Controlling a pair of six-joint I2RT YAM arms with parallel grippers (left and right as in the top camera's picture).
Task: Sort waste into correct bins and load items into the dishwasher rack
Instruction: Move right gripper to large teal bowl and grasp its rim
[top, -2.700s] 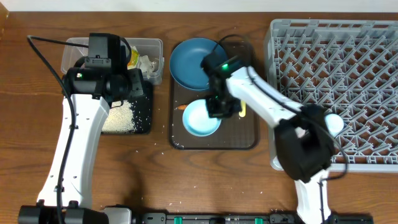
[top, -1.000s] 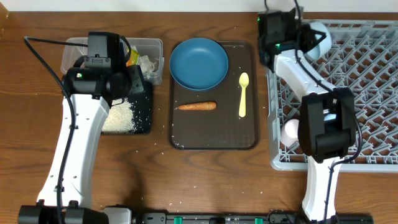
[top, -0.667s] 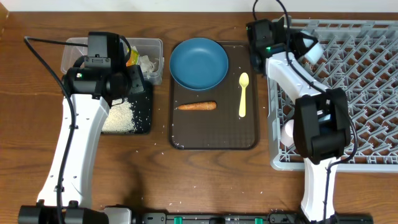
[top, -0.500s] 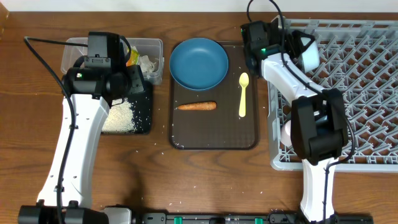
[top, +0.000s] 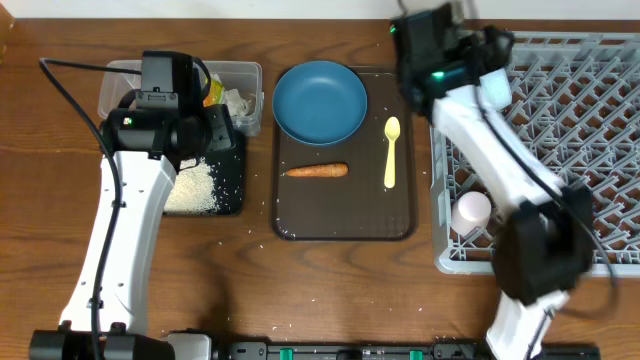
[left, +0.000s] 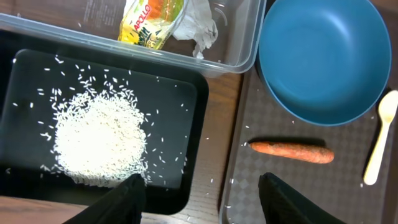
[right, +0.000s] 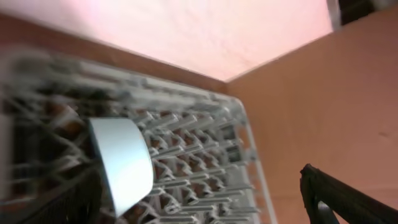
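At the table's (top: 340, 290) right edge, the dishwasher rack (top: 560, 150) held the pale blue bowl (top: 497, 90) tilted near its far-left corner, just ahead of the right gripper (right: 198, 186), whose jaws stood apart and empty. The left gripper (left: 200, 182), also spread and empty, hung above the black tray's (left: 186, 106) right edge.

Dark blue round bowl (top: 320, 102) upright at upper centre; orange carrot (top: 316, 171) lies below it, pale yellow plastic spoon (top: 390, 152) right
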